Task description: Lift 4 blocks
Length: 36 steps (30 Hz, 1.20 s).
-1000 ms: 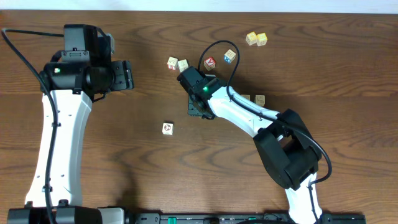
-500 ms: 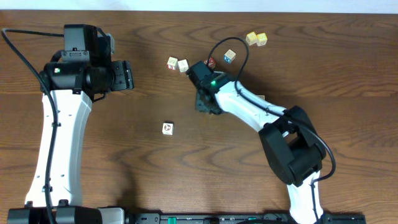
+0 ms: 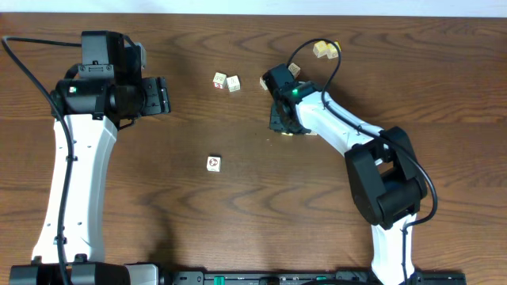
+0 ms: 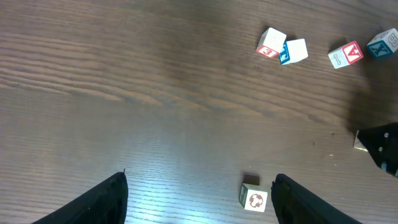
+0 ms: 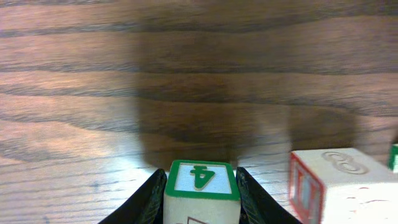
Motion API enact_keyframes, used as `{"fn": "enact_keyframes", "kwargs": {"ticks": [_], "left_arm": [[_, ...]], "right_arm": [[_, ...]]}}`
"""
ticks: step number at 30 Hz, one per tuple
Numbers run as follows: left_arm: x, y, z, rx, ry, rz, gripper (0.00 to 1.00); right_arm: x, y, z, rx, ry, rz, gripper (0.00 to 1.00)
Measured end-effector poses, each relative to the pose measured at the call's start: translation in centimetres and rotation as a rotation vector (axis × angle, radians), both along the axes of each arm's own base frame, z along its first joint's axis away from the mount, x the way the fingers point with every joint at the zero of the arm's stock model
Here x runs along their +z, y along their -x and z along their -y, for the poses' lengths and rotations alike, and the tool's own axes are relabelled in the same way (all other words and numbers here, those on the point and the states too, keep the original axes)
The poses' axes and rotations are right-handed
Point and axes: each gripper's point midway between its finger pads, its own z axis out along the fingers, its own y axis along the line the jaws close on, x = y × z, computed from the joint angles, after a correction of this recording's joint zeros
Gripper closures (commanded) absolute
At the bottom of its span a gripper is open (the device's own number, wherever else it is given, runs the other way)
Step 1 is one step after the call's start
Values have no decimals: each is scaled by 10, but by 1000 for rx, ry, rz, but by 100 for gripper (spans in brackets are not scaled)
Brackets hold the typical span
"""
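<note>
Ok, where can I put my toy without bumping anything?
Bare wood lies nearside of the soccer ball block, between left arm and right arm, and at the far right of the table. Crowded at the back: the block pair, yellow blocks, and the right gripper holding a block.

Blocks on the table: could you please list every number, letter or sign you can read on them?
"4", green, inverted: green-framed block.
"3", red: red-number block.
"A", red, probably: red-letter block.
Soccer ball sign, no text: soccer ball block.
"8", embossed: red-edged block.
Other faces: too small or blurred.
</note>
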Motion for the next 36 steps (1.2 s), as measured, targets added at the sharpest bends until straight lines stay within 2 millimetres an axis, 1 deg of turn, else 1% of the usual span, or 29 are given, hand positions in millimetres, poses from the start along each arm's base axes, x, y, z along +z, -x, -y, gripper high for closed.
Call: {"fn": "enact_keyframes", "kwargs": {"ticks": [15, 24, 30, 36], "left_arm": [[0, 0, 0, 0, 0, 0, 26], [0, 0, 0, 0, 0, 0, 25], [0, 0, 0, 0, 0, 0, 26], [0, 0, 0, 0, 0, 0, 26]], "right_arm": [[0, 0, 4, 44, 23, -3, 66], [0, -3, 10, 44, 41, 4, 66], [0, -8, 20, 33, 46, 4, 66], [0, -8, 21, 46, 49, 4, 66]]}}
